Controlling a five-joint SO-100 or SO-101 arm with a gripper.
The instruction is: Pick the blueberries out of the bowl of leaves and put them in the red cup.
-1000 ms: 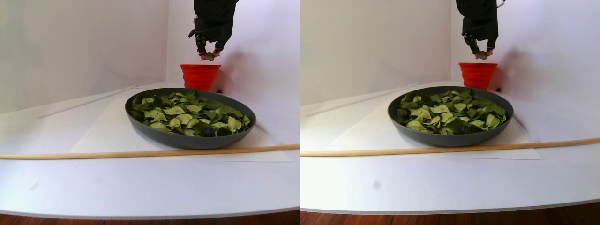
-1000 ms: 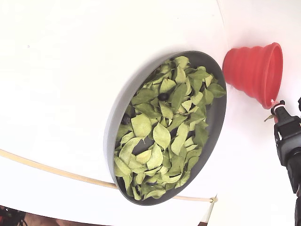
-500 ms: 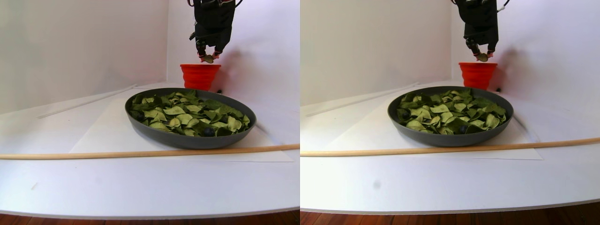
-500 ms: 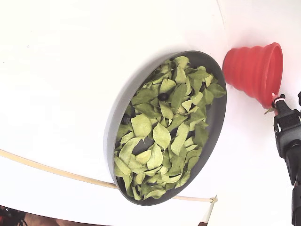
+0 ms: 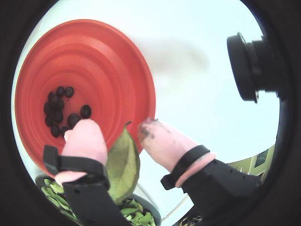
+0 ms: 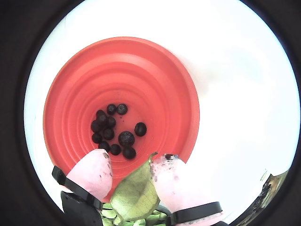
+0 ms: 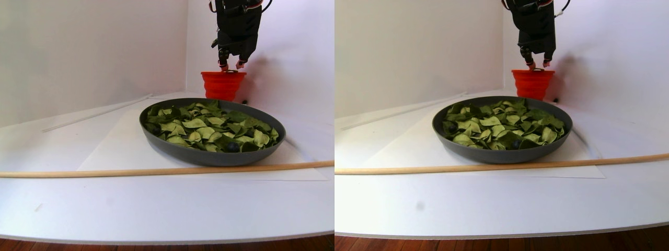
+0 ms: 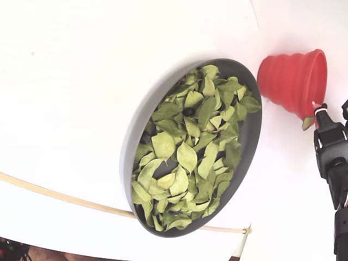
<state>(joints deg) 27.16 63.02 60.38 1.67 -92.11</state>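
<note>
Closest to us in a wrist view, the gripper (image 6: 133, 165) comes up from the bottom edge with its two pink fingertips (image 6: 94, 172) held a little apart, and a single green leaf (image 6: 135, 193) sits in the gap between them. We can't tell whether the tips actually press on it or it just clings there, so we won't call the grip either way.

In the stereo pair view the black arm (image 7: 238, 23) drops straight down from the top of the frame, right of centre in the left half, with the tips just above the rim of the red cup (image 7: 223, 85).

No labels or writing we can read anywhere.

Looking down into the cup, about a dozen blueberries (image 6: 126, 138) are bunched on its floor. In the fixed view the cup is in the upper right and the bowl (image 8: 138, 122) fills the middle, packed with leaves (image 8: 186, 156). A couple of dark berries (image 8: 188, 111) still peek out among them, one towards the upper part of the bowl.

A thin wooden stick (image 7: 157, 171) lies across the white table (image 7: 157, 209) in front of the bowl, and a white sheet (image 7: 112, 149) sits under it. White walls (image 7: 89, 47) close off the back.
</note>
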